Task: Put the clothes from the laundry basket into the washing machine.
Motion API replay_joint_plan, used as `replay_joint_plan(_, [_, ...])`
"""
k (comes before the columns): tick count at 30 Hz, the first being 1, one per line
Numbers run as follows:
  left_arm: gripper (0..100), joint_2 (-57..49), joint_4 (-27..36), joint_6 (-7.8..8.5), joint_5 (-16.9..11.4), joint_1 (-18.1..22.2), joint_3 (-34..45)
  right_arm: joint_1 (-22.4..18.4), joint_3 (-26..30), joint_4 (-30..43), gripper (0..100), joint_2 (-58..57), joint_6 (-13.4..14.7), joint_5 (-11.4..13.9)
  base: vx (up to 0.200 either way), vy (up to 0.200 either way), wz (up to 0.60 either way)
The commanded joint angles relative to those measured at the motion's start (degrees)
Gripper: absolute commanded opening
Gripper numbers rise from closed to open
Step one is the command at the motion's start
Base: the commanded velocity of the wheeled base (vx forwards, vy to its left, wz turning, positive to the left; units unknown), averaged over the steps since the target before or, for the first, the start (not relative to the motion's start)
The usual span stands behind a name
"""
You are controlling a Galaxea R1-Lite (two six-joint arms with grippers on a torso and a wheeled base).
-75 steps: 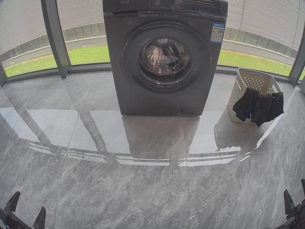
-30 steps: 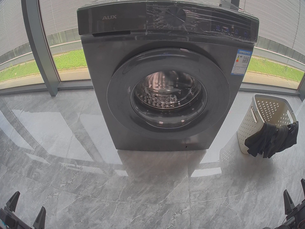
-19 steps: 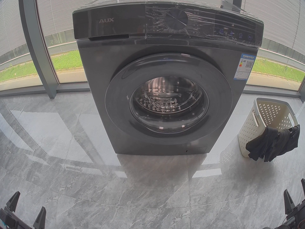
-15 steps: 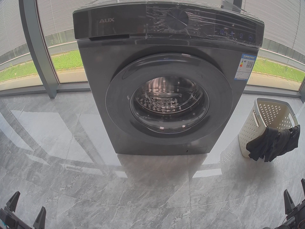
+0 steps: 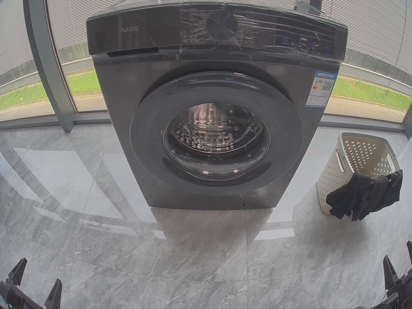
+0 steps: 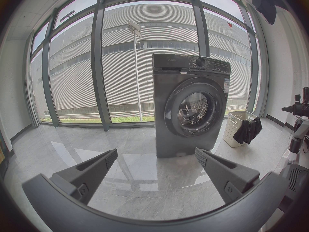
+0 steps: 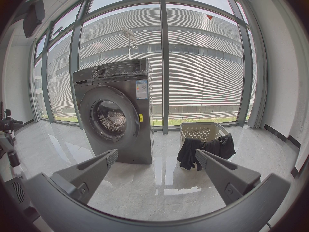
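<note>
1. Grippers: left gripper (image 5: 39, 273) & right gripper (image 5: 398, 254) both spread wide, nothing held, low over the floor (image 5: 128, 245).
2. Risk: washing machine (image 5: 124, 95) door (image 5: 216, 140) looks shut (glass reflects), so clothes (image 5: 365, 194) would hit it unless it's opened 1st.
3. Risk: clothes drape loosely over laundry basket (image 5: 332, 177) rim; a pull could tip it.
4. Clothes well apart from both grippers, nearer the right one, twd floor's far edge, beside machine.

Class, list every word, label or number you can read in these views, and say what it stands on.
Nothing can be quoted.
Brand mark on the washing machine panel: too faint to read.
Sticker on its front: print too small.
Yellow tag beside the door: too small.
</note>
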Motion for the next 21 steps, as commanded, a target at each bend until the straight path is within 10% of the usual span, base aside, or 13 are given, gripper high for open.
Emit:
replay_joint_plan(1, [100,-1.0,0.0,0.0,0.0,0.0,1.0,0.0,0.9,0.0,100,-0.9,0.0,0.0,0.0,-0.2,0.0])
replay_joint_plan(21, [100,-1.0,0.0,0.0,0.0,0.1,1.0,0.0,0.9,0.0,100,-0.9,0.0,0.0,0.0,-0.2,0.0])
